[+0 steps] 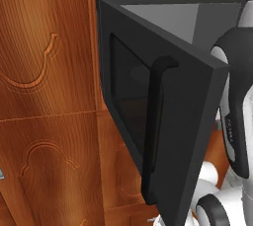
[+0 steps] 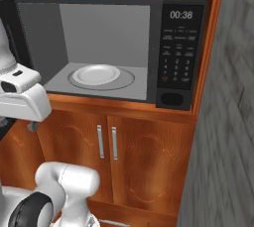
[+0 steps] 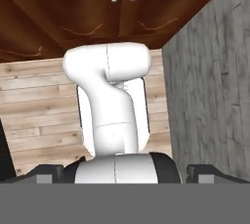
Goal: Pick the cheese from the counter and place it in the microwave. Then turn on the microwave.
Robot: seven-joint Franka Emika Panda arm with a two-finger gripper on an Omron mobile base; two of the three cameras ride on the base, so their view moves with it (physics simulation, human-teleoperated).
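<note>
1. The tool is pointing down toward a pale plank floor; its fingertips are sitting far apart at the view's lower corners, holding nothing.
2. The microwave, black, is standing with its door swung wide open.
3. A white plate is resting on the turntable inside; the display is reading 00:38.

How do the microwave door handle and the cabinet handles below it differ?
The microwave door handle is a single thick black bar; the cabinet handles are a pair of thin silver bars. The door handle sits on the microwave door, which is swung wide open; the cabinet handles sit on shut wooden doors under the microwave. The door handle is much longer than the cabinet handles. Both run vertically.
</note>
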